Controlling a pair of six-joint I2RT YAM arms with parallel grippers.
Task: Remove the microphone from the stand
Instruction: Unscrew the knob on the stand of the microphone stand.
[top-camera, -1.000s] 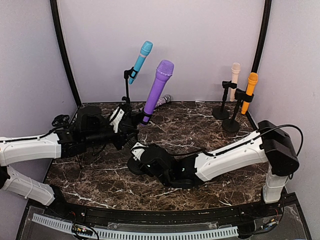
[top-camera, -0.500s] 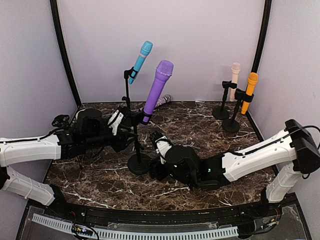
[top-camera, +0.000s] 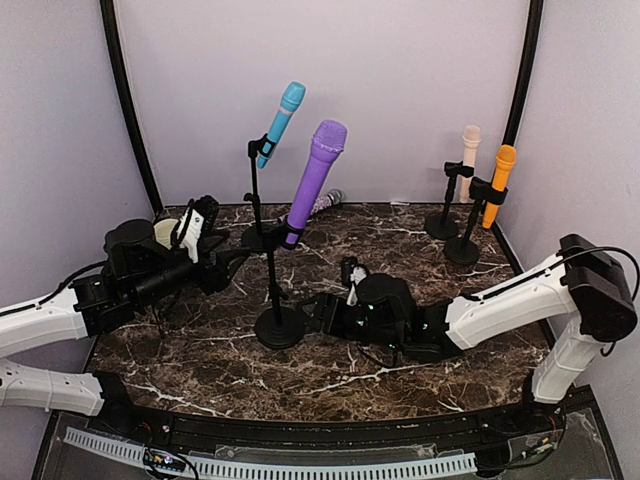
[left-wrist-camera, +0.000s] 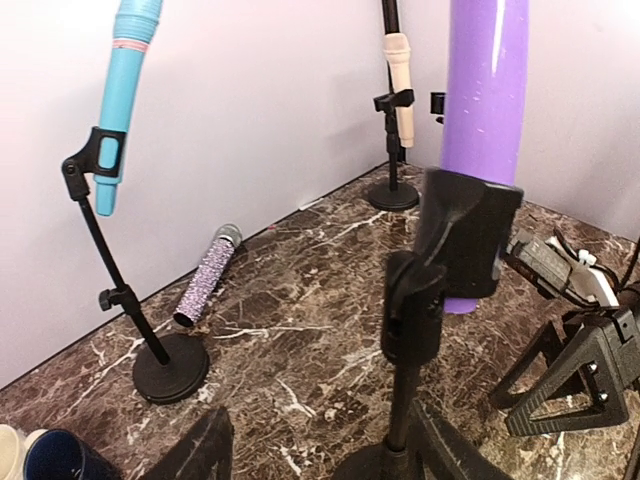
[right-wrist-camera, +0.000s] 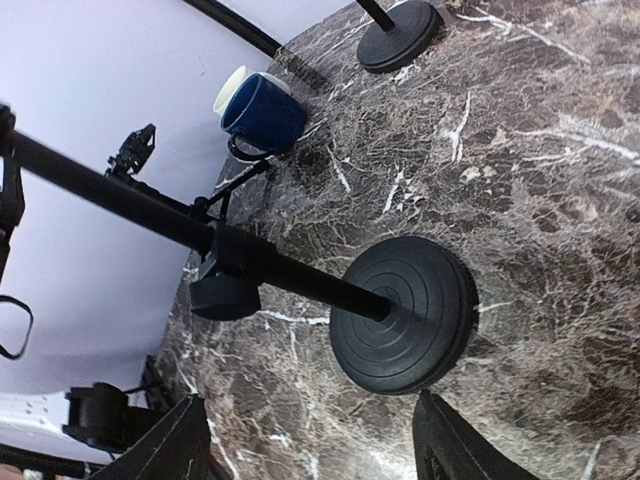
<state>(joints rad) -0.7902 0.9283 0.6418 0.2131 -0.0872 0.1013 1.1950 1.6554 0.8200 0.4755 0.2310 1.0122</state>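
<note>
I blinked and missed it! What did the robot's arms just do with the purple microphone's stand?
The left gripper let go of the stand and pulled back to the left, open. The right gripper drew away from the stand's base, to the right, open too. The purple microphone stays clipped in the stand.

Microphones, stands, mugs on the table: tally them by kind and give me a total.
Microphones: 5 (blue, purple, beige, orange, glittery lying flat)
Stands: 4 (blue's, purple's, beige's, orange's)
Mugs: 2
Total: 11
</note>
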